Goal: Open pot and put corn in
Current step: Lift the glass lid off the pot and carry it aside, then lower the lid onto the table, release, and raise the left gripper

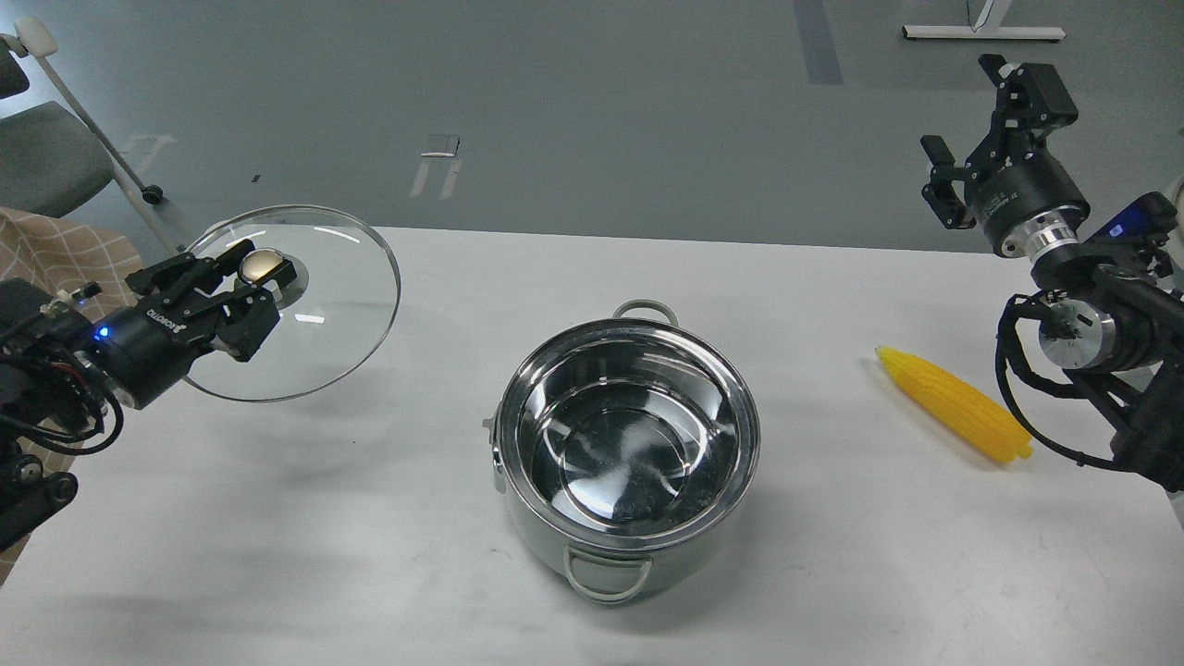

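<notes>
head view: the left gripper [242,294] hangs over the desk's left edge, its two fingers clamped on the brass-coloured knob [260,266] of the glass lid [314,305], which tilts above the white desk [370,518]. the stainless-steel pot [625,444] stands uncovered mid-desk, towards the near edge, one loop handle facing the near edge, one the far. the yellow corn cob [955,404] lies near the right edge, pointed end towards the pot, well apart from it. the right gripper [976,134] is raised beyond the far right corner, fingers spread, holding nothing.
</notes>
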Controlling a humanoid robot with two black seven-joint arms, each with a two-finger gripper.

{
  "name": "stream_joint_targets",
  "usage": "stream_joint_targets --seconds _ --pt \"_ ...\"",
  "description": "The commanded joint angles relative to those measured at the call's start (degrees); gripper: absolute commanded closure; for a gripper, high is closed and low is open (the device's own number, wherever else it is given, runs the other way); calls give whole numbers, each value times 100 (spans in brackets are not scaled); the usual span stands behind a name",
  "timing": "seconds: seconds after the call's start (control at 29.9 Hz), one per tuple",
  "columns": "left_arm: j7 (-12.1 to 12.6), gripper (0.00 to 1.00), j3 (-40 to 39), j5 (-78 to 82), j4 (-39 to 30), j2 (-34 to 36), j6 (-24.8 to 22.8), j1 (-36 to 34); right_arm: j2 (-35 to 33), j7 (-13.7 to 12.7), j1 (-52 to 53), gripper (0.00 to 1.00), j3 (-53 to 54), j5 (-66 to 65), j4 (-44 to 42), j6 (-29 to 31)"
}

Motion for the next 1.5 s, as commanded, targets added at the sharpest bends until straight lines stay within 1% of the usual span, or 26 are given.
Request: stream_joint_targets --seconds 0.0,0.27,0.4,0.5,0.6,0.77,0.9,0.97,1.07,1.14,1.17,1.2,1.24,1.47 --pt "-2 76 3 -6 573 -444 33 91 21 1 0 0 1 -10 -8 1" --pt "-2 75 12 -173 1365 -1156 33 126 4 1 -70 0 1 -80 0 1" --pt "-2 75 21 -401 1603 -1324 33 126 4 1 -96 0 1 -80 9 -17" --pt "-2 74 21 -489 1621 -1421 33 126 13 1 -97 0 1 -80 9 -17" --pt "-2 70 30 -542 1656 -1456 33 126 21 1 -97 0 1 -80 9 -17" --pt "-2 61 30 -542 1902 -1623 33 170 13 1 -105 0 1 -80 36 -26" --pt "-2 57 30 -551 1963 -1684 33 179 -5 1 -105 0 1 -80 44 -26" --pt "-2 56 30 -542 1981 -1702 33 179 -5 1 -105 0 1 -80 44 -26" --pt "-2 49 21 -542 1981 -1702 33 179 -5 1 -105 0 1 -80 44 -26" --pt "-2 21 21 -551 1981 -1694 33 179 -5 1 -105 0 1 -80 36 -26" --pt "-2 17 12 -560 1981 -1693 33 179 -14 1 -105 0 1 -80 44 -26" --pt "-2 10 21 -551 1981 -1667 33 179 -14 1 -105 0 1 -80 36 -26" --pt "-2 6 21 -551 1981 -1650 33 179 -14 1 -105 0 1 -80 44 -26" --pt "-2 4 3 -560 1893 -1606 33 91 -14 1 -105 0 1 -80 44 -26"
